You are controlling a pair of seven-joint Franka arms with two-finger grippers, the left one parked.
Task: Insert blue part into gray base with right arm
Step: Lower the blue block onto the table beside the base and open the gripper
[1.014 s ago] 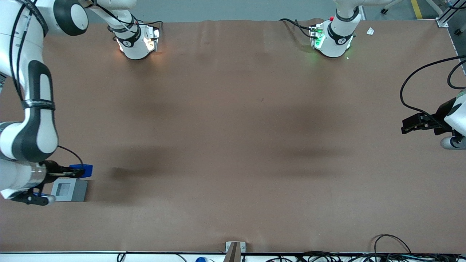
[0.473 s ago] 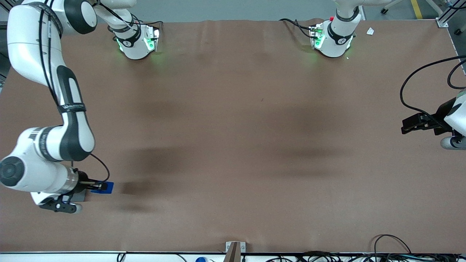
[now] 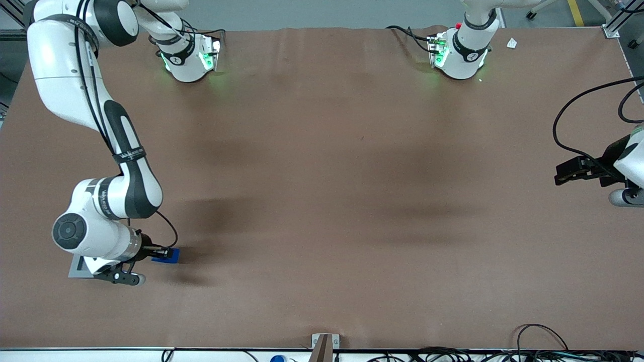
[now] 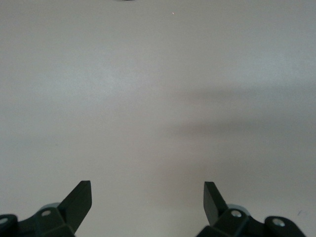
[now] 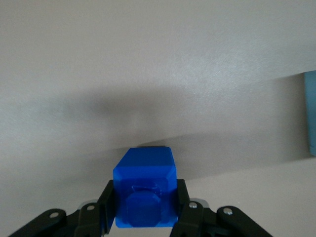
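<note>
My right arm's gripper is shut on the blue part, held just above the brown table near the working arm's end. In the right wrist view the blue part sits clamped between the two black fingers, its round stud facing the camera. The gray base stands on the table beside the gripper, mostly hidden under the arm's wrist; only a corner shows. A pale gray-blue edge of the gray base shows in the right wrist view.
The right arm's green-lit base stands at the table's edge farthest from the front camera. Cables and a small metal bracket lie along the nearest edge.
The gripper has carried the blue part sideways toward the table's middle, away from above the gray base. The arm's wrist now covers most of the base.
</note>
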